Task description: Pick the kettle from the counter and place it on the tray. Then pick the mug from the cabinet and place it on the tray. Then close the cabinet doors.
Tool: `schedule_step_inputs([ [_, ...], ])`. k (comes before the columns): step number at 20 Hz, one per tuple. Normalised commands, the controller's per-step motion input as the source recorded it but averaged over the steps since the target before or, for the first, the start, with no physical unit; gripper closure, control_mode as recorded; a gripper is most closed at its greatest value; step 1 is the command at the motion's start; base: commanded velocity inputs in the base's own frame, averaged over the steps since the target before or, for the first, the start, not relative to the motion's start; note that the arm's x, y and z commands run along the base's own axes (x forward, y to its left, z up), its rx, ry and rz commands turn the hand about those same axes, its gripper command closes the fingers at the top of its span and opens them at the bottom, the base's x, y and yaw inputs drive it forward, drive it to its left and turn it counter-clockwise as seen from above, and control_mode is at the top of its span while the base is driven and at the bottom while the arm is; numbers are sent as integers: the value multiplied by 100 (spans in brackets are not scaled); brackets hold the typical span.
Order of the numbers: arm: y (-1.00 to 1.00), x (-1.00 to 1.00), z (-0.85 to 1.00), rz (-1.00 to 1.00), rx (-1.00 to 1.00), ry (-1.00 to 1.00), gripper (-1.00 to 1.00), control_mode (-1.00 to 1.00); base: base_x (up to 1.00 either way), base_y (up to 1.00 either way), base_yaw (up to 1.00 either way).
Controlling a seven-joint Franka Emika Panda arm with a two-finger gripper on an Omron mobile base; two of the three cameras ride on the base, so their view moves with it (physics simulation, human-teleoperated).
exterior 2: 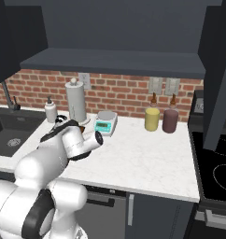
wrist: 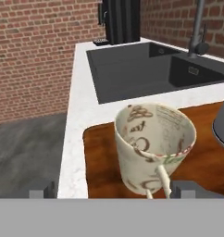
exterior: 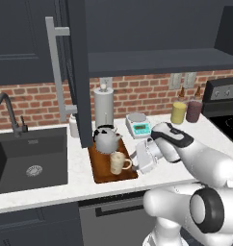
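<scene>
**Mug and kettle on tray**

Fingers (wrist: 113,189) spread wide, one either side of the mug (exterior: 118,163), gripping nothing. Mug upright on tray (exterior: 100,170), near end. Kettle (exterior: 106,139) just behind it, far end. Cabinet door (exterior: 78,72) open beyond.

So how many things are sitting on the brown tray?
2: the kettle at the tray's back end, and the mug in front of it, nearer the counter's edge.
</scene>
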Motion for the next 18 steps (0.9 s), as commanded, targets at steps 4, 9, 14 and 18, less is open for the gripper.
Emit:
schedule_step_inputs([
  [4,-25,-24,27,0,0,0,-100,-100,0,0,0],
  [9,-26,-22,27,0,0,0,-100,-100,0,0,0],
  [14,-24,-36,38,0,0,0,-100,-100,0,0,0],
  [18,-4,-35,65,-1,0,0,-100,-100,0,0,0],
])
